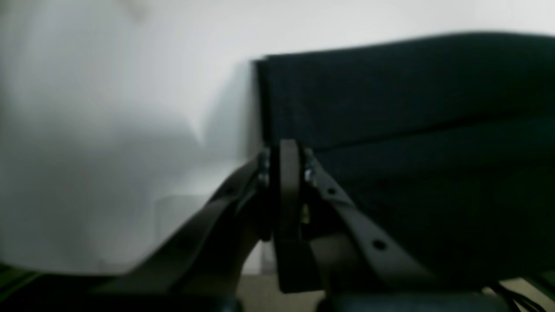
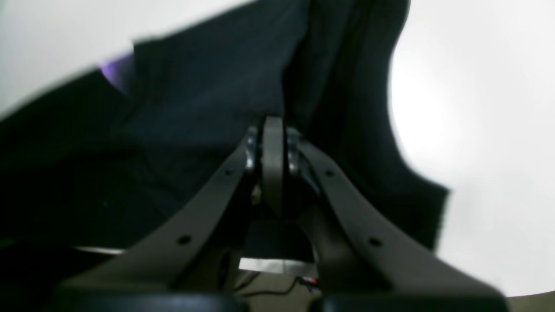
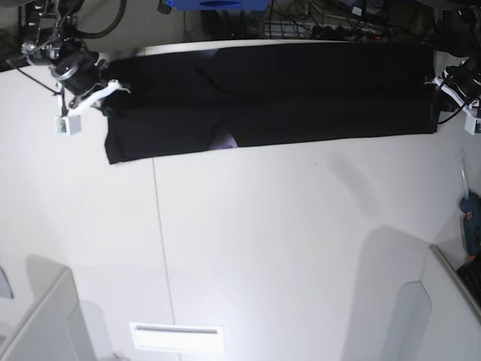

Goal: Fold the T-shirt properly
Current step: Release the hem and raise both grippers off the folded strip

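Observation:
The black T-shirt (image 3: pixel 285 98) lies as a long folded band across the far side of the white table (image 3: pixel 285 241). A small purple bit of its print (image 3: pixel 225 141) shows at the near edge and also in the right wrist view (image 2: pixel 115 71). My left gripper (image 3: pixel 442 94) is at the band's right end, and in the left wrist view it (image 1: pixel 286 164) is shut on the shirt's corner (image 1: pixel 390 108). My right gripper (image 3: pixel 109 94) is at the left end, and in the right wrist view it (image 2: pixel 273 147) is shut on bunched black cloth (image 2: pixel 208 95).
Cables and a blue object (image 3: pixel 218 4) lie behind the table's far edge. A blue tool (image 3: pixel 470 222) sits at the right edge. A white slot plate (image 3: pixel 176 337) is near the front. A seam (image 3: pixel 159 241) runs down the table.

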### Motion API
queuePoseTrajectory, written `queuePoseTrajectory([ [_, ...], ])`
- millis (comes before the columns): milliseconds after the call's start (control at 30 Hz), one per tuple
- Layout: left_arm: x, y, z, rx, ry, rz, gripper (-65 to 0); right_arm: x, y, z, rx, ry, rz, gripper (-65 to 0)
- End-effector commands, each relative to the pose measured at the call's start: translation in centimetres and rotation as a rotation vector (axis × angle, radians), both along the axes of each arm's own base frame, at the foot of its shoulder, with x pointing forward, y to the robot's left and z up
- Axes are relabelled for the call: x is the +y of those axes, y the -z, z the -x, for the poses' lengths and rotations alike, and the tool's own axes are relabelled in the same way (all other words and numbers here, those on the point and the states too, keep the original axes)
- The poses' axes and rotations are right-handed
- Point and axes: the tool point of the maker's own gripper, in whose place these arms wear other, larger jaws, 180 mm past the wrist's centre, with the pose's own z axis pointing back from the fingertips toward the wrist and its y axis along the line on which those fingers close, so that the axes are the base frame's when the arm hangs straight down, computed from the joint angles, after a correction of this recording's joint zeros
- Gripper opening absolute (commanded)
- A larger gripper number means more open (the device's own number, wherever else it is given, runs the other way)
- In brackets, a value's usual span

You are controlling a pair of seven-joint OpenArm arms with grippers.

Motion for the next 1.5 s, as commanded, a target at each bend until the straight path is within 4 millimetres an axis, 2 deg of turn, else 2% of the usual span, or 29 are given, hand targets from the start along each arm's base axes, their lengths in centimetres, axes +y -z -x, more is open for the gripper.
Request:
queuePoseTrajectory([
  [0,0.5,-1.0,-0.4,-0.021,0.012,-0.03,-65.0,-0.7,-1.3,-0.7,-0.049,0.004,0.009,-65.0],
  [267,-0.4,0.5,1.8,0.03,0.002,-0.004,-65.0,-0.6,-0.4,0.6,-0.01,0.014,-0.005,-65.0],
  [433,-0.8,0.8,2.1,0.029,-0.005,0.009,-65.0,-0.4,0.4,1.3,0.014,0.03,0.006,-65.0],
  [867,-0.5,0.5,2.0,0.02,-0.014,0.003,-65.0,-0.1,1.9,2.6,0.081,0.055,-0.024,-65.0],
  [1033,-0.5,0.5,2.0,0.02,-0.014,0.003,-65.0,-0.3,1.9,2.4,0.069,0.063,-0.022,-49.1],
  [1067,-0.5,0.5,2.0,0.02,-0.014,0.003,-62.0,-0.3,1.9,2.4,0.067,0.063,-0.022,-46.5],
  [1167,-0.5,0.5,1.9,0.018,-0.015,0.002,-37.7,-0.3,1.8,2.3,0.063,0.063,-0.021,-40.7],
  [1267,0.3,-0.1,1.8,0.001,-0.032,-0.012,-17.6,-0.6,1.5,1.9,0.035,0.078,-0.016,-40.1],
  [1333,1.5,-1.1,1.9,-0.027,-0.067,-0.03,-10.2,-1.0,1.0,1.4,-0.028,0.108,-0.007,-40.1],
  [1367,2.0,-1.6,2.0,-0.043,-0.087,-0.037,-8.7,-1.3,0.5,1.0,-0.074,0.127,-0.002,-40.1],
  [1433,2.4,-2.5,2.0,-0.075,-0.11,-0.05,-10.2,-1.3,-0.6,0.4,-0.149,0.126,0.004,-40.1],
  [1467,2.2,-2.9,1.9,-0.094,-0.117,-0.05,-13.2,-0.8,-1.2,0.1,-0.185,0.09,0.001,-40.2],
])
